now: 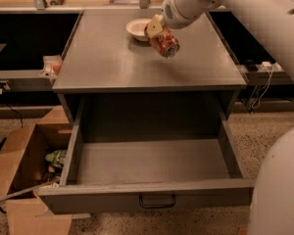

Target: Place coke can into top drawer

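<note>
My gripper is shut on the coke can, a small red can with white lettering and a silver end. It holds the can tilted, lifted above the grey cabinet top, just right of the white bowl. The top drawer is pulled wide open below the cabinet top; its grey inside holds nothing, and its flat front panel has a small dark handle at the centre. The can is over the cabinet top, behind the drawer opening.
A brown cardboard box with clutter in it stands on the floor left of the drawer. My white arm crosses the upper right, and my base fills the lower right. Cables hang at the right.
</note>
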`<state>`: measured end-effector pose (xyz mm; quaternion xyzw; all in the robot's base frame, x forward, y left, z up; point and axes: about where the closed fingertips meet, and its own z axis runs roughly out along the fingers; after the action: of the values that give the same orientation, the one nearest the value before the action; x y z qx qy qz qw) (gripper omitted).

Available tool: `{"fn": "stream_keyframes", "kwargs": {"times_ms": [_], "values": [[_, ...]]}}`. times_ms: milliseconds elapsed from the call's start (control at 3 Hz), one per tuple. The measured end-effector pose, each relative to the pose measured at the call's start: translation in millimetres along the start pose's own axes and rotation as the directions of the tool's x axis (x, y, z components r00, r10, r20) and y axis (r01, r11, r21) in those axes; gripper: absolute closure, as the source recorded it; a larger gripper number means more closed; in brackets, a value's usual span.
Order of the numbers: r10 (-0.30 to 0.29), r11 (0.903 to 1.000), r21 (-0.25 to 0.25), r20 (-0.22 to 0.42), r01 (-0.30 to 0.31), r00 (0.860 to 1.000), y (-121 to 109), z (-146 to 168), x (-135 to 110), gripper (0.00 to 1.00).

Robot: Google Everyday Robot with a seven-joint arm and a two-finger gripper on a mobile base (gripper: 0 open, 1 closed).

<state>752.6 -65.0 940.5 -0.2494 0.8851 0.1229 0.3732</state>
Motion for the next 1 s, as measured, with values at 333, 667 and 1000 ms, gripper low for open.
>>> {"fn": "stream_keyframes", "kwargs": {"times_ms": [333,667,1000], "values": [[-0.052,0.9979,-0.039,0.010,0.052,0.999,16.7,-7.1,7.0,1.00],[-0.145,0.9820,-0.117,0.035,0.149,0.989,54.9,-31.1,24.0,1.00],[-0.226,0.9522,-0.196,0.067,0.235,0.972,99.2,-56.0,45.5,1.00]]}}
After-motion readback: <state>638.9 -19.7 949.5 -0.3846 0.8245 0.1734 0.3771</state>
